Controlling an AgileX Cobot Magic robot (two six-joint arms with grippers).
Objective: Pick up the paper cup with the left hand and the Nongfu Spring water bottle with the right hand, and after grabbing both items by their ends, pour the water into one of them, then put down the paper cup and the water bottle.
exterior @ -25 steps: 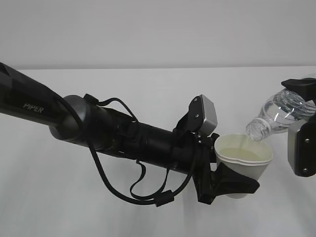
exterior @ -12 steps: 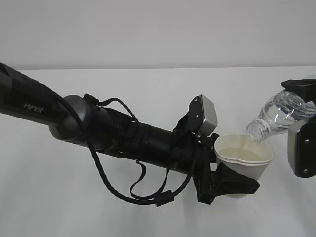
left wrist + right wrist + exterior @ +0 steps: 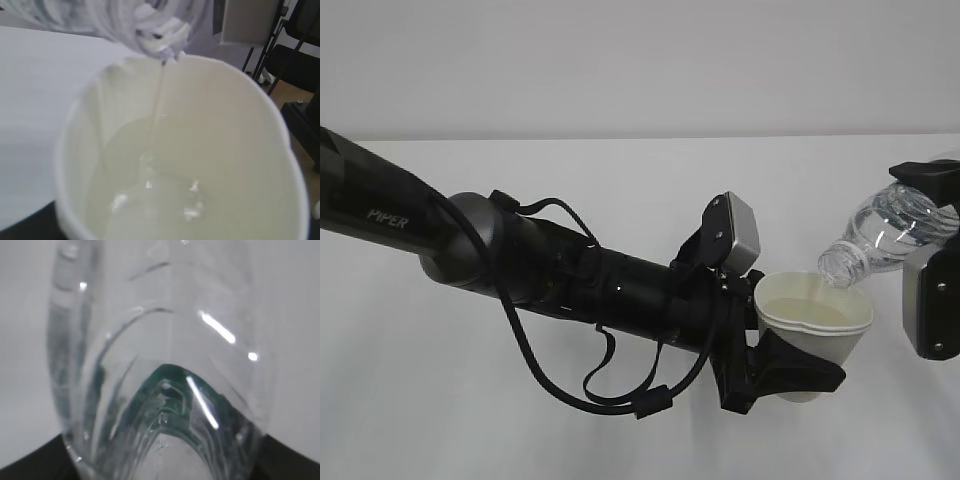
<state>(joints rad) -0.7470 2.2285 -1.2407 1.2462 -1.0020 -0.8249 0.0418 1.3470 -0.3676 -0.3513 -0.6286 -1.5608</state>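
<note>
White paper cup (image 3: 817,330) is sitting clamped between the black fingers of the left hand (image 3: 790,372), held low on its body and lifted clear of the pale table (image 3: 620,170), its rim squeezed slightly out of round. Just beside and above it, the right hand (image 3: 930,290) is gripping the Nongfu Spring water bottle (image 3: 885,235) by its base end and tilting it neck-down, so the open mouth is hanging right over the cup's far rim. In the left wrist view a thin stream of water (image 3: 157,110) is running from the neck into the cup, where a deep pool is gathering. Judging from this, both pickups are done and the pour is under way, with the cup looking over half full. What is left is righting the bottle and setting both things back down on the table.
</note>
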